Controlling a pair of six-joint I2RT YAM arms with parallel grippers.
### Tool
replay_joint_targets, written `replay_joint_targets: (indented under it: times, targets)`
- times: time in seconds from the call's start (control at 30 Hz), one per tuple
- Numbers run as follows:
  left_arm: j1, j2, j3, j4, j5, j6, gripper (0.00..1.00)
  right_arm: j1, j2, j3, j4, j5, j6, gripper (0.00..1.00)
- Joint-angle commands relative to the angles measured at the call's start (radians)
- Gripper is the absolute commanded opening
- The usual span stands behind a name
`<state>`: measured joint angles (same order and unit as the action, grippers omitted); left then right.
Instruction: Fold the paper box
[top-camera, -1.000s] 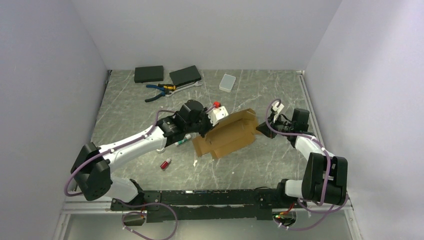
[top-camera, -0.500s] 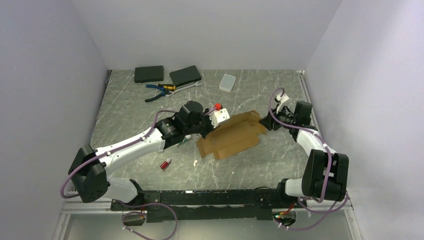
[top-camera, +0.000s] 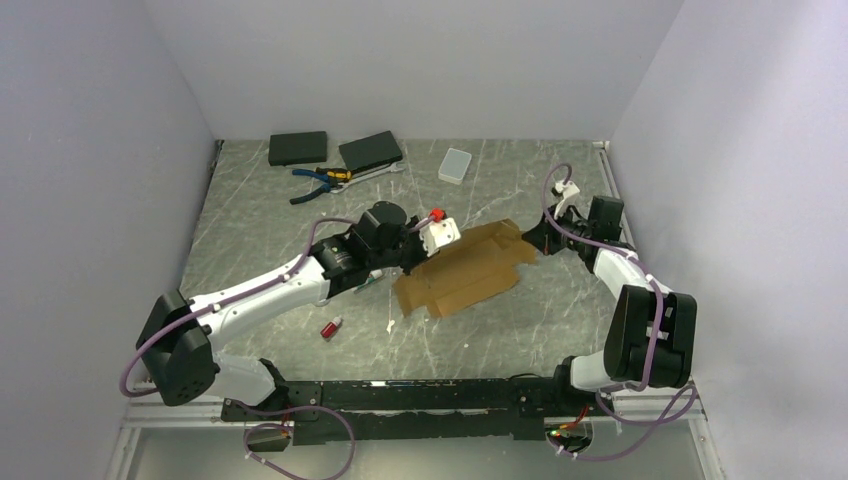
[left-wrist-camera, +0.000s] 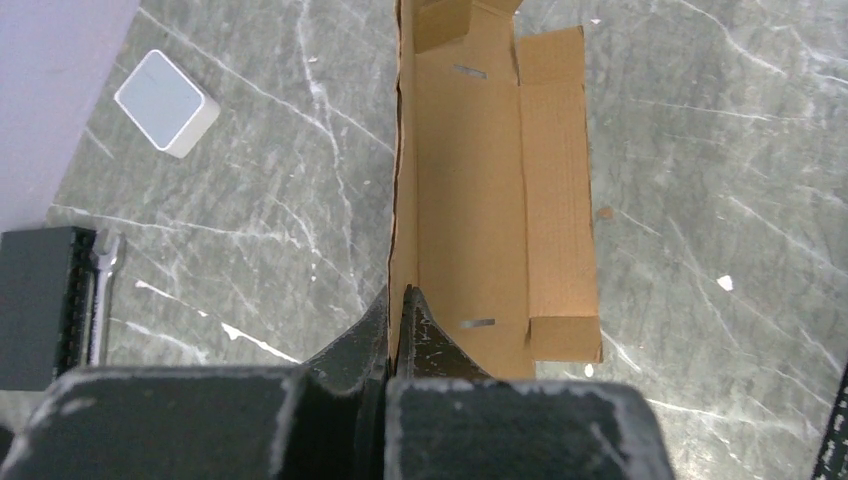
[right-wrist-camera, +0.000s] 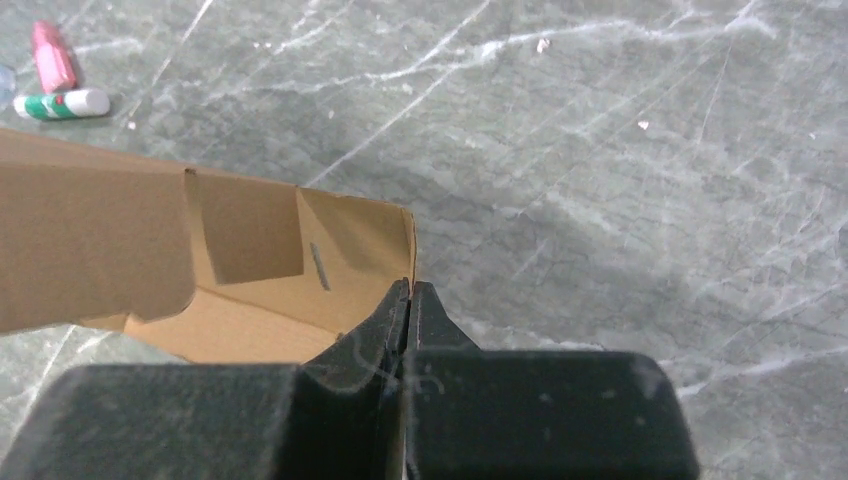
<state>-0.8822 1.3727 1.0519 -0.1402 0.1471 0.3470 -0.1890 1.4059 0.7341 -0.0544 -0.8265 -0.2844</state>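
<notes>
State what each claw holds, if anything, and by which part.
Both hold the plain brown cardboard paper box: left claw pinches an upright side wall's edge, right claw pinches an end corner.

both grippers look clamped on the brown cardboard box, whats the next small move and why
Probably swing both wrists together to fold the pinched panel along its crease. The left gripper and right gripper are each shut on an edge at opposite ends of the brown cardboard box, which lies mostly unfolded.
</notes>
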Motion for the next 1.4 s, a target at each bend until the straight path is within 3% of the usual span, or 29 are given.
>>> replay_joint_targets:
  times: [0.0, 0.17, 0.4, 0.87, 1.13, 1.37]
  targets:
    - [-0.005, -0.027, 0.077, 0.024, -0.073, 0.082, 0.0, -0.002, -0.041, 0.0, 0.269, -0.061, 0.137, 0.0]
    - [-0.006, -0.012, 0.101, 0.044, -0.125, 0.161, 0.0, 0.016, -0.051, -0.111, 0.707, 0.019, 0.282, 0.0]
    - [-0.005, 0.059, 0.088, 0.092, -0.142, 0.217, 0.0, 0.068, 0.034, -0.143, 0.787, 0.099, 0.197, 0.0]
    - [-0.011, 0.055, -0.007, 0.16, -0.081, 0.145, 0.0, 0.074, -0.05, -0.176, 0.515, 0.025, -0.007, 0.0]
    - [-0.027, 0.049, -0.026, 0.154, -0.081, 0.091, 0.0, 0.071, -0.091, -0.177, 0.35, -0.04, -0.01, 0.0]
    - [-0.039, 0.027, -0.056, 0.157, -0.09, 0.086, 0.0, 0.063, -0.063, -0.13, 0.204, -0.091, 0.001, 0.09]
